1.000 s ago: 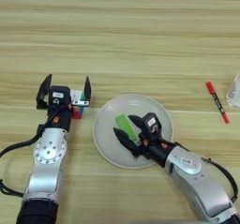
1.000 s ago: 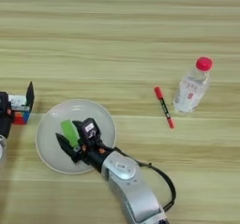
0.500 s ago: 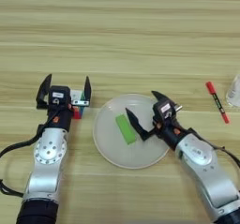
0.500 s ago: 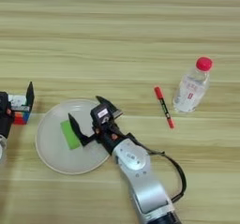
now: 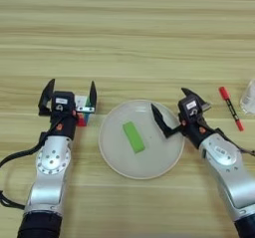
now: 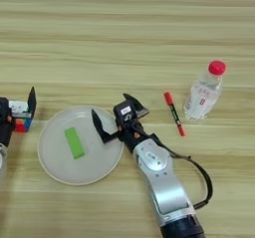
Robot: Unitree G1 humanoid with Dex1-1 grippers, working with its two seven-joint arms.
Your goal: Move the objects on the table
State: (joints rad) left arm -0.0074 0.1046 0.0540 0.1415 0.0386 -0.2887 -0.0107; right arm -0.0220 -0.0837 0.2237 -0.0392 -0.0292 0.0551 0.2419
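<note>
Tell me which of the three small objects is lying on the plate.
The flat green block, alone on the round plate. The puzzle cube sits on the table at the left gripper; the red-capped pen lies right of the plate.

Bright, even overhead light across table; wood grain reads clearly. Shadows soft and short, hugging plate rim and arms. Faint sheen on plate, no harsh glare. Mild softness overall; fine print on bottle label unreadable. Slight haze along top edge. No obvious edge distortion.
</note>
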